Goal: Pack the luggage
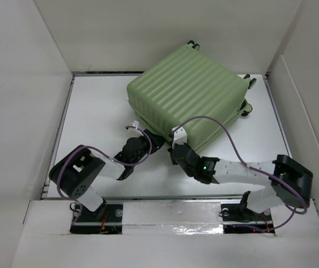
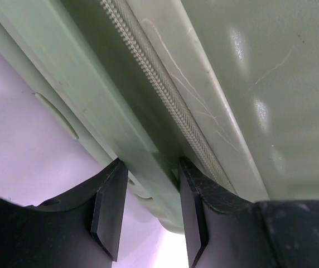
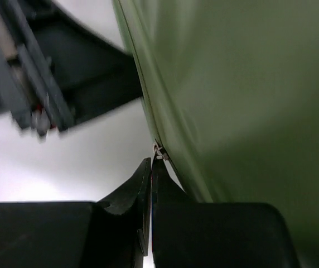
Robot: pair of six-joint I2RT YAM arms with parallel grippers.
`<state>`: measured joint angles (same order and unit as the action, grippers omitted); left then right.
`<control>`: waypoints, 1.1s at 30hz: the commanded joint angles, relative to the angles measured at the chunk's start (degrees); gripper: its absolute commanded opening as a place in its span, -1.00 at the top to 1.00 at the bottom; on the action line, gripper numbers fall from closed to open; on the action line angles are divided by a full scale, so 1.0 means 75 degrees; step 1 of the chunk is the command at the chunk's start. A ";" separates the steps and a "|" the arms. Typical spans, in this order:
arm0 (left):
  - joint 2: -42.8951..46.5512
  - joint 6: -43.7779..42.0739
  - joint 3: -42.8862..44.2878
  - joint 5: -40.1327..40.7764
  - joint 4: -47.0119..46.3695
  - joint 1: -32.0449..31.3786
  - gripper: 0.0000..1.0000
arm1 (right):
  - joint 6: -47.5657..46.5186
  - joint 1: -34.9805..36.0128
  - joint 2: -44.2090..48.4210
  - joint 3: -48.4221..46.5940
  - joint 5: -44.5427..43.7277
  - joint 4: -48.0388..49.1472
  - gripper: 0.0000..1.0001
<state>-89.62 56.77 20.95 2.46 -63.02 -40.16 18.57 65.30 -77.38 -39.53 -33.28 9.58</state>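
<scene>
**Item 1, the luggage** (image 1: 190,92): a large light green hard-shell suitcase with a ribbed lid. It lay flat and closed on the white desk (image 1: 98,111), from centre out toward 1 o'clock in the top view. Its ribs ran roughly 7 to 1 o'clock, with the small black wheels (image 1: 247,109) at the 1–2 o'clock end.

**Item 2, left end effector** (image 2: 151,167): stood at the case's 7 o'clock corner, jaws partly apart and straddling the lower shell's rim. Both black pads (image 2: 108,212) looked pressed against the rim, so I read this as a grip. The pale zipper teeth (image 2: 165,95) ran just beside the rim.

**Item 3, right end effector** (image 3: 150,162): stood at the case's 6 o'clock edge, just right of the left one, fully closed tip to tip. A small silvery tab (image 3: 158,151) sat on the seam directly at its tips. I could not tell whether it was pinched.

**Relation noted:** the case lay at 12–1 o'clock from both end effectors, which worked the same near edge. I judged that the next move turned on the seam line, and the right arm sat nearer the tab.

**Not made out:**
- The lining and contents.
- How far the zip was closed.
- Any handle.
- The blurred left arm (image 3: 37,84) in the right wrist view.
</scene>
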 commanded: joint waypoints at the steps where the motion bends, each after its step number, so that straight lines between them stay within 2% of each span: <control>1: -0.0133 -0.0689 0.0534 -0.0727 -0.0237 -0.0657 0.94 | -0.0154 0.0130 -0.1196 -0.1162 0.1493 0.2389 1.00; 3: 0.0078 -0.0948 0.0500 -0.0633 -0.0035 -0.0657 0.92 | -0.0166 0.0130 -0.1517 -0.1713 0.1484 0.2038 1.00; 5: 0.0335 -0.1286 0.0394 -0.0656 0.0151 -0.0576 0.75 | -0.0319 0.0211 -0.1472 -0.1703 0.1858 0.2284 1.00; 6: 0.0464 -0.1405 0.0406 -0.0668 0.0408 -0.0494 0.43 | -0.0343 0.0212 -0.1355 -0.1644 0.1882 0.2308 1.00; 8: 0.0805 -0.1558 0.0184 -0.0586 0.0762 -0.0247 -0.01 | -0.0390 0.0282 -0.0864 -0.1468 0.1894 0.2028 1.00; 9: 0.1258 -0.1662 0.0044 -0.0539 0.0867 -0.0165 -0.36 | -0.0367 0.0282 -0.0653 -0.1097 0.1882 0.1969 1.00; 10: 0.1506 -0.1733 -0.0097 -0.0434 0.1355 -0.0072 -0.48 | -0.0343 0.0282 -0.0419 -0.0849 0.1998 0.1991 1.00; 12: 0.2524 -0.1990 -0.0168 -0.0398 0.2013 0.0244 -0.59 | -0.0284 0.0282 0.0273 -0.0090 0.2186 0.2120 1.00; 14: 0.3715 -0.2213 -0.0204 0.0244 0.2939 0.0409 -0.62 | -0.0121 0.0282 0.0648 0.0230 0.2468 0.1935 1.00; 17: 0.4740 -0.2530 0.0322 0.1497 0.4307 0.0666 -0.67 | 0.0031 0.0282 0.1258 0.0722 0.2784 0.1804 1.00; 19: 0.5129 -0.2426 0.0790 0.1723 0.4454 0.1356 -0.67 | 0.0067 0.0282 0.1680 0.0863 0.2982 0.1688 1.00; 20: 0.5106 -0.2054 0.0920 0.1514 0.4245 0.1718 -0.63 | 0.0067 0.0282 0.1809 0.0969 0.3065 0.1594 1.00; 21: 0.4897 -0.1795 0.1026 0.1257 0.3999 0.2511 -0.58 | 0.0079 0.0282 0.1938 0.1004 0.3077 0.1524 1.00; 23: 0.4499 -0.0989 0.1354 0.0413 0.3252 0.3160 -0.56 | 0.0067 0.0363 0.2289 0.1052 0.3229 0.1151 1.00; 25: 0.3808 -0.0669 0.1902 0.0259 0.3142 0.3676 -0.55 | 0.0079 0.0445 0.2756 0.1040 0.3277 0.0705 1.00; 28: 0.3279 -0.0363 0.2175 0.0188 0.3188 0.4192 -0.54 | 0.0091 0.0446 0.3518 0.1320 0.3195 -0.0022 1.00; 29: 0.3162 -0.0305 0.2175 0.0083 0.3188 0.4357 -0.54 | 0.0079 0.0446 0.4113 0.1414 0.3125 -0.0360 1.00; 31: 0.2717 -0.0257 0.2280 -0.0758 0.3095 0.4639 -0.49 | 0.0032 0.0353 0.4760 0.1637 0.3101 -0.0818 1.00; 33: 0.2319 -0.0339 0.2293 -0.1042 0.3071 0.4710 -0.43 | -0.0003 0.0061 0.5546 0.1626 0.3101 -0.1824 1.00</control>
<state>-69.93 52.71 35.75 1.02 -37.69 -6.00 15.05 65.49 -43.35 -25.17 -18.41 -4.60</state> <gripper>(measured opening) 0.723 0.019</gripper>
